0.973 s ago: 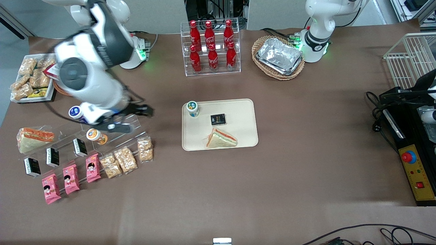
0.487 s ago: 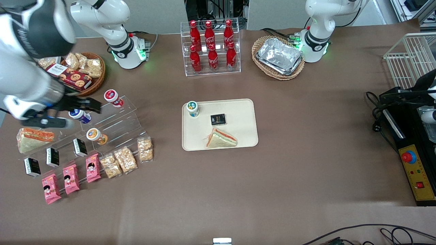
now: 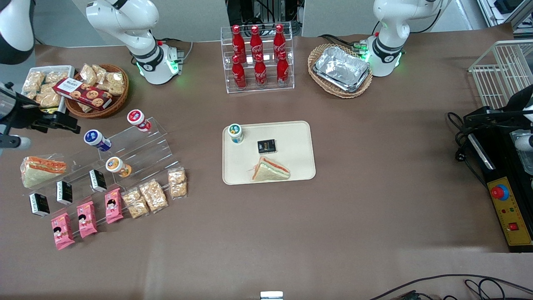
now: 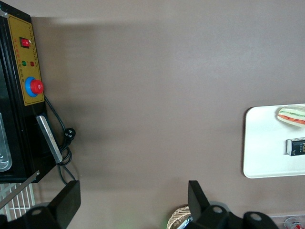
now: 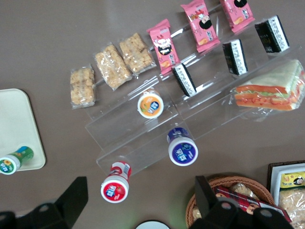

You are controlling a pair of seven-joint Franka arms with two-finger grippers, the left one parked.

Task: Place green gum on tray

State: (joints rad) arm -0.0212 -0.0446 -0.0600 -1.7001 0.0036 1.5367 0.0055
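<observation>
Standing upright on the tray (image 3: pixel 291 133), the green gum (image 3: pixel 235 133) is sitting in the tray corner that is farther from the front camera and toward the working arm's end of the counter (image 3: pixel 266 233). Nothing is gripping it. On the same tray, a small black packet (image 3: pixel 266 146) is lying near the middle and a wrapped sandwich (image 3: pixel 270 170) is resting by the tray edge nearest the front camera; the three items are apart from each other.

The pincer (image 3: pixel 46 129) is hanging empty at the working arm's edge of the counter, well apart from the tray, with its fingers spread wide in the right wrist view (image 5: pixel 138 202). It is hovering near the clear acrylic step shelf (image 3: pixel 137 146), close to the wicker snack basket (image 3: pixel 98 89).

On the shelf, the red-lidded bottle (image 3: pixel 136 119), blue-lidded bottle (image 3: pixel 95 139) and orange-lidded bottle (image 3: pixel 116 166) are standing upright. Black packets (image 3: pixel 64 191), pink snack packs (image 3: pixel 85 218) and clear bags of puffed snacks (image 3: pixel 154 193) are lining the shelf's edge nearest the front camera, and a second sandwich (image 3: pixel 41 168) is sitting at the shelf's end by the counter edge.
</observation>
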